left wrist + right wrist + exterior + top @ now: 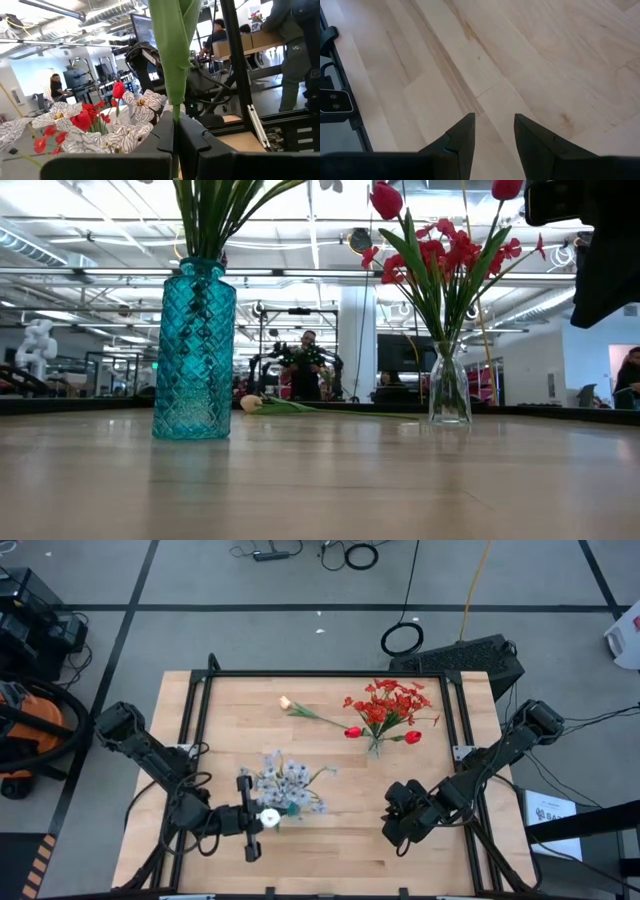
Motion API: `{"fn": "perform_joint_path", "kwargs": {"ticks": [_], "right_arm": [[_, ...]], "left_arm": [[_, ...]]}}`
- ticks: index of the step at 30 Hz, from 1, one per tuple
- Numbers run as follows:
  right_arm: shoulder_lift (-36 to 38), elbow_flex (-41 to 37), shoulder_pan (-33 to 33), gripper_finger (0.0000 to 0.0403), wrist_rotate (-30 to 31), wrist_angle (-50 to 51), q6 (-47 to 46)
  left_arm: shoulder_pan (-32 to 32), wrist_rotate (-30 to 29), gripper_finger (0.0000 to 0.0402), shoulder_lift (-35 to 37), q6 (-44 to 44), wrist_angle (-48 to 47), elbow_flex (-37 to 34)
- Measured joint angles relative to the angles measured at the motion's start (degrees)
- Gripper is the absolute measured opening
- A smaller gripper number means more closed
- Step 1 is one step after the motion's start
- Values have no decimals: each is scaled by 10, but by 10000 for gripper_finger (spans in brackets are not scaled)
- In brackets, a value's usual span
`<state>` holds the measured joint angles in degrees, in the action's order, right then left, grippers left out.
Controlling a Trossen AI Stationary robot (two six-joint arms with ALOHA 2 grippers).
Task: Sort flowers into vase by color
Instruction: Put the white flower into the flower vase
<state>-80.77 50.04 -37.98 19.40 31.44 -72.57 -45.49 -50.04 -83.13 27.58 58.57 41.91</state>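
My left gripper (pixel 258 821) (pixel 175 124) is shut on a cream-white tulip (pixel 269 818), just on the near side of the teal vase (pixel 285 790) (pixel 195 350). That vase holds pale blue-white sprays (pixel 142 102). A clear vase (pixel 375 745) (pixel 448 388) holds red blossoms and red tulips (pixel 385 708). Another cream tulip (pixel 286 702) (pixel 252 403) lies flat on the table toward the far edge. My right gripper (pixel 398 832) (pixel 494 122) hangs open over bare wood near the table's right side. My left gripper pinches the tulip's green stem (pixel 176 112) between its two fingers, coming level from the table's left. The stem stands upright, with a long leaf (pixel 172 45) rising above the fingers and the bud on top. The fingers hide the stem's lower end.
A black frame rail (pixel 320 674) runs around the table's far edge and sides. Bare wood (pixel 350 825) lies between the two grippers and along the near edge. People and equipment show in the room beyond the table.
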Motion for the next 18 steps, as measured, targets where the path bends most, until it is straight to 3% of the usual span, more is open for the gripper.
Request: {"fn": "perform_joint_path", "kwargs": {"ticks": [13, 18], "right_arm": [[0, 0, 0, 128, 2, -6, -2], [0, 0, 0, 128, 2, -13, -2]], "left_arm": [[6, 3, 6, 0, -44, 0, -40], [10, 3, 6, 0, -46, 40, -58]]}}
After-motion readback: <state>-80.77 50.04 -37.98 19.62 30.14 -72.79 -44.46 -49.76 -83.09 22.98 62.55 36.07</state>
